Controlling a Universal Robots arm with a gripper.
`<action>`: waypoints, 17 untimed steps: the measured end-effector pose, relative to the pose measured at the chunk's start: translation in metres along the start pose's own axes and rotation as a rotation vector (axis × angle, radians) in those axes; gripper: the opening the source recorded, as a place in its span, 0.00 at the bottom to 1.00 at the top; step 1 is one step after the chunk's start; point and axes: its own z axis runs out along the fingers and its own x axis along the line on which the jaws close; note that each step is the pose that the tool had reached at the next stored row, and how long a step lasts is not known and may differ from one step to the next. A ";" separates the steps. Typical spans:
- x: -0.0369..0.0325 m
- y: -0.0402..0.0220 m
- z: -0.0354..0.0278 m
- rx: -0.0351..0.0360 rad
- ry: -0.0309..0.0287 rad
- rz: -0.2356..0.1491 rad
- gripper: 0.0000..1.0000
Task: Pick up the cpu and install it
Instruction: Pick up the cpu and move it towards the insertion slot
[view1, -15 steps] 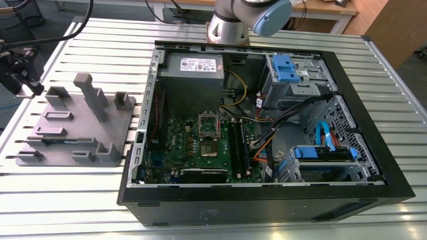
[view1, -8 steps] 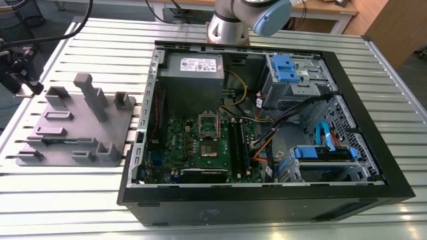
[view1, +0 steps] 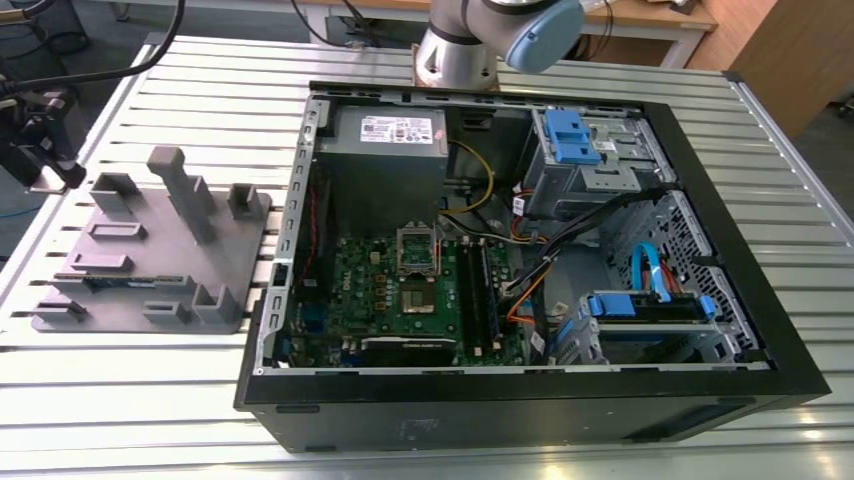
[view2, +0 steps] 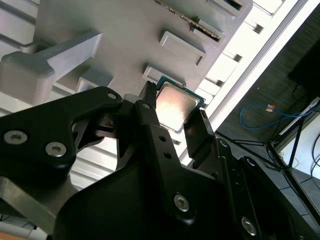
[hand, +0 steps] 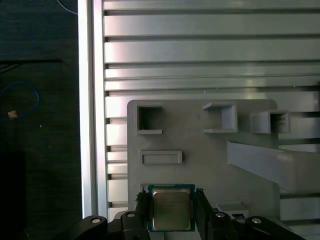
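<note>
The cpu (hand: 171, 208) is a small square chip with a pale silvery top and a green rim. It sits between my gripper's (hand: 171, 199) two black fingers, which press on its opposite sides. In the second wrist view the cpu (view2: 175, 105) shows in the same grip of the gripper (view2: 175, 114), just over the grey plastic fixture (view2: 125, 35). In the exterior view my gripper (view1: 54, 165) hangs at the far left, by the fixture's (view1: 147, 250) back left corner. The socket (view1: 418, 250) lies on the green motherboard (view1: 400, 300) inside the open computer case.
The black computer case (view1: 534, 400) lies open on the slatted metal table (view1: 160, 400), with a power supply (view1: 387, 130), blue drive brackets (view1: 567, 135) and loose cables inside. Upright posts (view1: 180, 190) rise from the fixture. The table edge (hand: 92, 125) and floor lie close beside the gripper.
</note>
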 end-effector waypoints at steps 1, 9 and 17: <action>0.0000 0.0000 -0.0004 0.0000 0.0000 0.000 0.47; -0.0001 0.0002 -0.0036 -0.0001 -0.0001 0.000 0.47; -0.0002 0.0004 -0.0070 -0.0001 -0.0001 0.000 0.47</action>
